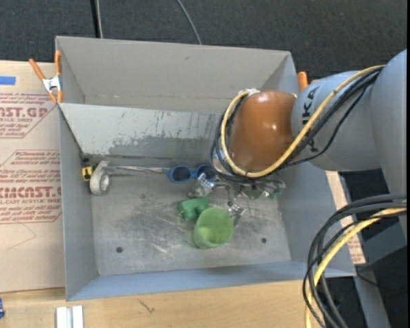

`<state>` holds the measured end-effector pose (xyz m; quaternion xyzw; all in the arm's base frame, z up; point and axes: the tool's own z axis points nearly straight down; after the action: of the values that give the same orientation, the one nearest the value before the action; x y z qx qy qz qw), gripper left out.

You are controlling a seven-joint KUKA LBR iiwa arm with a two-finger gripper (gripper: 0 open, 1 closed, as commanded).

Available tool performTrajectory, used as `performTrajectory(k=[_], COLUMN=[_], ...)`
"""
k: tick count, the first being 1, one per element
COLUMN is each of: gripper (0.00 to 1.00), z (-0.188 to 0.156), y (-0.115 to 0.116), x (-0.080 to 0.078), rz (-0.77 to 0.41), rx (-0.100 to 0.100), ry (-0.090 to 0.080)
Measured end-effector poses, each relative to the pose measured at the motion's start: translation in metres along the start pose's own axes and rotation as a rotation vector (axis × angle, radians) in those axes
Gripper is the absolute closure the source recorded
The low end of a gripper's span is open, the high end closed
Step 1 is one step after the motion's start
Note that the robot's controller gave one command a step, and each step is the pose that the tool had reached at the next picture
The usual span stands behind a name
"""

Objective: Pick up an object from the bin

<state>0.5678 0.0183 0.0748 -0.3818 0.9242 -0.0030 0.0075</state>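
The arm comes in from the right of the frame, its orange cover [260,132] hanging over the right half of the grey metal bin [78,203]. Below that cover, the gripper [227,198] sits low over the bin floor, a little right of the frame's centre. Whether it is spread or closed cannot be told (the cover and the cables hide much of it), and nothing can be seen held in it.

Nearest to it is a light green, round, cup-like thing [213,228], which lies just below and left of the gripper, at the lower middle of the floor. Whether the two touch is unclear. Just beside this thing, to its upper left, lies a smaller dark green block [191,208]. Further up, near the back wall, is a blue thing [181,175]. From it a thin metal rod [137,170] runs left to a pale ring [99,180] by the left wall.
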Motion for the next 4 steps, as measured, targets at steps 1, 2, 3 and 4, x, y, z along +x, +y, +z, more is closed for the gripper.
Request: performTrajectory(k=[1, 2, 3, 4], gripper=[0.0, 0.0, 0.0, 0.0], z=[0.0, 0.001, 0.0, 0.001], y=[0.01, -0.001, 0.005, 0.005], x=[-0.007, -0.018, -0.017, -0.02], rz=[0.024, -0.231, -0.205, -0.129], rx=[-0.001, -0.01, -0.002, -0.007], ry=[0.003, 0.008, 0.002, 0.008])
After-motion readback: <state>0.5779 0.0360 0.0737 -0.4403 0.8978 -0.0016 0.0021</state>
